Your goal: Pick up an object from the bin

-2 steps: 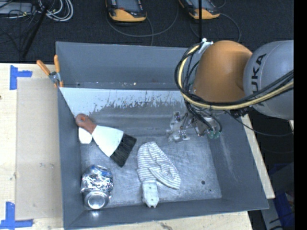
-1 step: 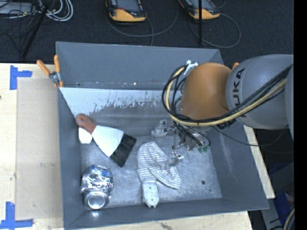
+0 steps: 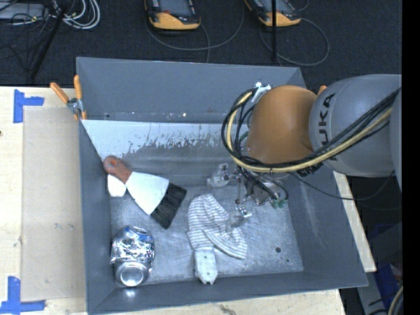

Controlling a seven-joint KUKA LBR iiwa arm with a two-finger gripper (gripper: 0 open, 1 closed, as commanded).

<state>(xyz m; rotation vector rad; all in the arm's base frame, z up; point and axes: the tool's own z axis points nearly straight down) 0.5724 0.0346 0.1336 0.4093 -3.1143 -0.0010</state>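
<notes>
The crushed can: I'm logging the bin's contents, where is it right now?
The crushed can lies in the lower left of the camera view, just below the black-bristled brush and left of the striped cloth.

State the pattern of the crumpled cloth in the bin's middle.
Grey-and-white stripes on the crumpled fabric cloth, clearest in the camera view.

One bit of lettering to call here: on the grey arm (image 3: 357,126), right beside its orange cover (image 3: 282,123), dark capitals run sideways and read "UKA". Anything ahead of the U sits at the cover's edge and can't be made out. The crushed silver can (image 3: 133,253) in the bin's (image 3: 190,71) near left corner carries print, too crumpled to read.
</notes>
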